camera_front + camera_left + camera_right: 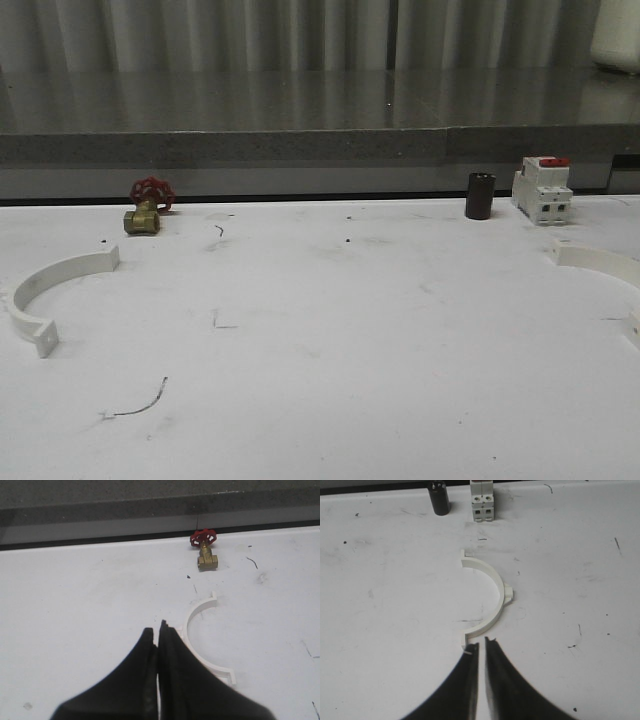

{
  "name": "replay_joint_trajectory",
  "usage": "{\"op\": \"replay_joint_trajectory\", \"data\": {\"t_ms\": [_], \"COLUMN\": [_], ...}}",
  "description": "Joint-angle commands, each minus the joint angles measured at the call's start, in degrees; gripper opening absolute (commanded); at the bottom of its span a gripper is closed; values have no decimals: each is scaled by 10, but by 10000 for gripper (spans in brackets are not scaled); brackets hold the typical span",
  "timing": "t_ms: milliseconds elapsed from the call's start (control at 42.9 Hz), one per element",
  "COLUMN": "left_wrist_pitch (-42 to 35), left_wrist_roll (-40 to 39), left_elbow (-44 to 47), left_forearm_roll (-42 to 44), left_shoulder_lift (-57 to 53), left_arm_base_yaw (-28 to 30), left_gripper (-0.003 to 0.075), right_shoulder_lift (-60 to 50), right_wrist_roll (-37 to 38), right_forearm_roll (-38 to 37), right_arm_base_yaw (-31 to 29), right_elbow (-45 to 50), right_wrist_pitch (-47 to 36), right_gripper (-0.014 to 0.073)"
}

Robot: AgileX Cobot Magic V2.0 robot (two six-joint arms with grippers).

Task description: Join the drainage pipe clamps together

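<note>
Two white half-ring drainage pipe clamps lie flat on the white table, far apart. The left clamp lies near the left edge and the right clamp at the right edge, partly cut off. In the left wrist view my left gripper is shut with nothing in it, high above the table. In the right wrist view my right gripper has its fingers nearly together with a thin slit and holds nothing. Its tips hover high above the table, away from the right clamp.
A brass valve with a red handwheel stands at the back left. A black cylinder and a white breaker with a red top stand at the back right. A grey ledge runs behind the table.
</note>
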Motion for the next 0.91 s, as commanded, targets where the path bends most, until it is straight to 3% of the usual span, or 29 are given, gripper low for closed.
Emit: {"op": "replay_joint_trajectory", "data": {"t_ms": [0,93,163,233,536,885], "left_wrist_pitch": [-62,-71,-74,-74,58,100], "left_wrist_roll": [-5,-5,-5,-5,32,45], "left_elbow": [-16,-16,-16,-16,-123,-248], "left_forearm_roll": [-13,-21,-21,-21,-18,8], "left_shoulder_lift": [12,26,39,54,181,357], "left_arm_base_yaw": [0,0,0,0,0,-37], "left_gripper": [134,281,372,412,410,410], "right_shoulder_lift": [12,21,24,25,25,25], "right_wrist_roll": [-5,-5,-5,-5,-5,-5], "right_forearm_roll": [-6,-6,-6,-6,-6,-6], "right_arm_base_yaw": [-1,-1,-1,-1,-1,-1], "right_elbow": [-18,-18,-18,-18,-18,-18], "right_wrist_pitch": [-36,-36,-36,-36,-36,-36], "right_gripper": [315,462,506,510,510,510]}}
